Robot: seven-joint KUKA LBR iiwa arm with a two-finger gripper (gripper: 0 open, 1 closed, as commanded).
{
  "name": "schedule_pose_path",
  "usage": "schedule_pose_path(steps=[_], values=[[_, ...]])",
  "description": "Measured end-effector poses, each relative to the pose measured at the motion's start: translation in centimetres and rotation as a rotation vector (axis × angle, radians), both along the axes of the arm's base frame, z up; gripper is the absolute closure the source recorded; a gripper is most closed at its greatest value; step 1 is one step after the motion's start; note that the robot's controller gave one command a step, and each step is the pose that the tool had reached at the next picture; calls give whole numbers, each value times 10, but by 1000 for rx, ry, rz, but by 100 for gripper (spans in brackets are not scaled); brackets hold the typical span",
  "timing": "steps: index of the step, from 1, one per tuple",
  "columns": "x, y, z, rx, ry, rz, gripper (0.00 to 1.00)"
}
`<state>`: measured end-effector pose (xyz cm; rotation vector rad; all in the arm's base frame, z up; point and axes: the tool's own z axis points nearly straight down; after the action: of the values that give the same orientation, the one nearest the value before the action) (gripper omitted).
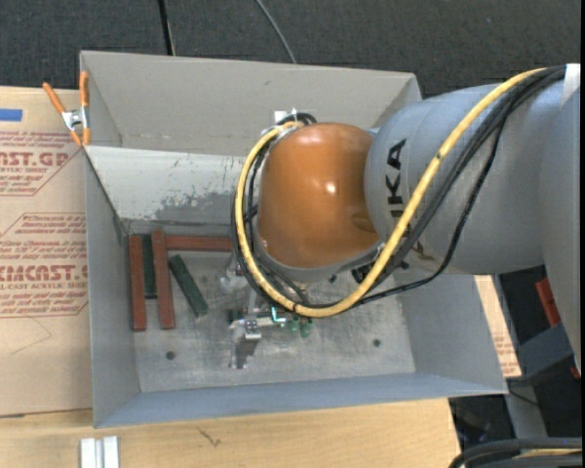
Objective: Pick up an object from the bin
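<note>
The gripper (244,337) hangs low over the bin (370,354) floor beneath the orange wrist cover (312,198); I cannot tell whether it is open or closed. The nearest thing, a tilted dark green bar (187,284), lies up-left of it and apart. Two red-brown bars (136,283) lie farther left.

The grey arm (468,183) is reaching in from the right, its orange wrist cover (312,198) facing up toward the camera — a yellow cable (240,213) is looping round the cover's edge and trailing back along the arm. Under the cover the gripper (246,337) is pointing downward, mostly hidden beneath the wrist.
</note>
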<state>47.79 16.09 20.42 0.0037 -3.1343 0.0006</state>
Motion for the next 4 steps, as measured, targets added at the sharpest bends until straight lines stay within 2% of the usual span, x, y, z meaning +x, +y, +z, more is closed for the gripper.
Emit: schedule_pose_path(steps=[1,2,3,4], values=[[2,-1,3,1,-7,-2,0],[28,-20,-48,3,-15,39,0],[19,-76,-116,1,-6,-65,100],[19,-76,-116,1,-6,-65,100]])
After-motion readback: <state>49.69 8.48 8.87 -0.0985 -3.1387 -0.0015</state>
